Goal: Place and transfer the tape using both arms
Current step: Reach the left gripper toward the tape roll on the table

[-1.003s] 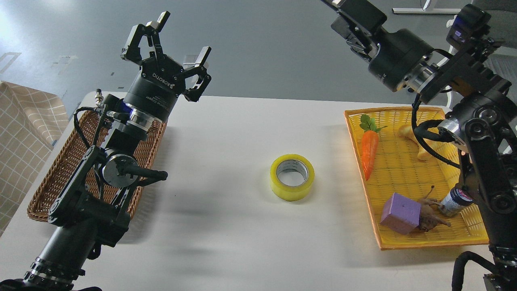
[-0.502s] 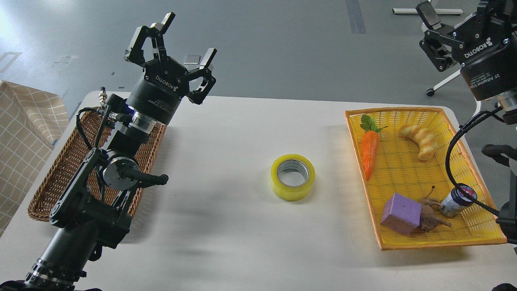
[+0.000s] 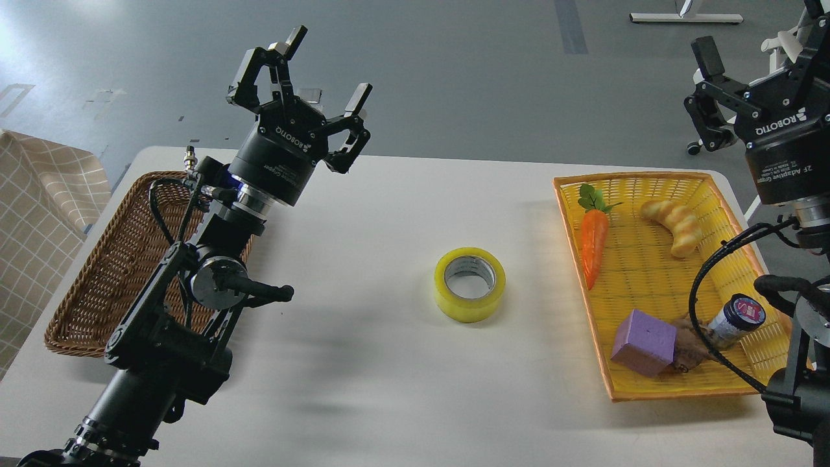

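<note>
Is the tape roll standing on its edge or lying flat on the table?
Lying flat: the tape rests on one round face, its grey core opening facing up, on the table.

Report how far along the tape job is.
Done: the tape lies flat mid-table, outside both baskets. In hand: nothing; the left gripper is open and empty, the right gripper is raised at the far right. Left: grasping and moving the tape.

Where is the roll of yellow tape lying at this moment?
In the head view, the tape lies flat near the middle of the white table, left of the yellow tray and its carrot, untouched by either hand.
</note>
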